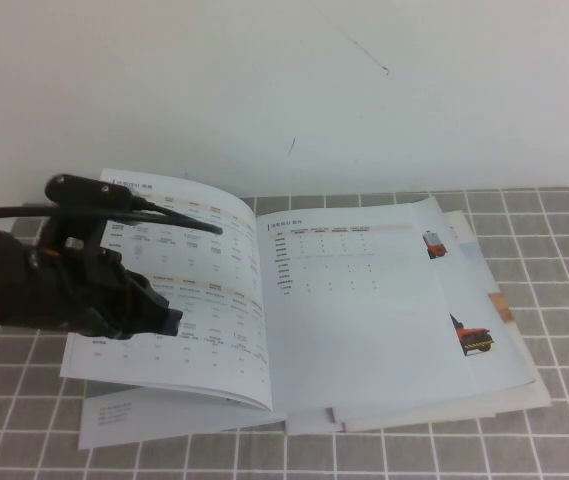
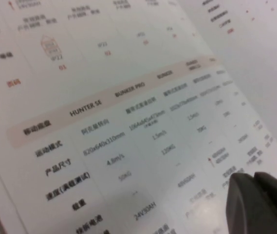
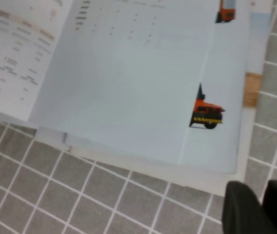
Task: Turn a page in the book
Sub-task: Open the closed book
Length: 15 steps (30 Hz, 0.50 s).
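Note:
The book (image 1: 344, 300), a thin white booklet with grey spec tables, lies open on the grey checked cloth. My left gripper (image 1: 169, 320) is over the book's left page, near that page's middle. In the left wrist view its fingers (image 2: 252, 181) are together at the printed page (image 2: 128, 122), with nothing between them. My right gripper is out of the high view. In the right wrist view it (image 3: 264, 192) is above the cloth just off the book's near right corner, with its fingers close together and empty. The right page (image 3: 128, 87) lies flat.
Larger loose sheets with a red truck (image 1: 479, 340) stick out under the book's right side and also show in the right wrist view (image 3: 206, 112). Another sheet (image 1: 124, 415) shows under the near left corner. The checked cloth (image 1: 544, 430) surrounds everything. A white surface (image 1: 364, 90) lies behind.

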Each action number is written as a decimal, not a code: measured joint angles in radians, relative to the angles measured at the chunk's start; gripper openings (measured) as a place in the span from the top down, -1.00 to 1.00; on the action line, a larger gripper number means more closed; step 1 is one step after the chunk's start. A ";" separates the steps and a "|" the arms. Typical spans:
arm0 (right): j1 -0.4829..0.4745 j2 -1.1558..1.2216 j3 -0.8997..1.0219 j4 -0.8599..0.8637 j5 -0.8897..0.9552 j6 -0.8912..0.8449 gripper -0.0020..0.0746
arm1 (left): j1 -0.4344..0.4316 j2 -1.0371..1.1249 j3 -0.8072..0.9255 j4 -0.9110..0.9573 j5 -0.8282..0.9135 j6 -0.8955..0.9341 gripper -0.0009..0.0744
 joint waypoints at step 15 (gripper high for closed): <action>0.297 0.412 -0.099 0.024 -0.240 -0.055 0.14 | 0.000 0.294 -0.089 0.039 -0.014 0.012 0.99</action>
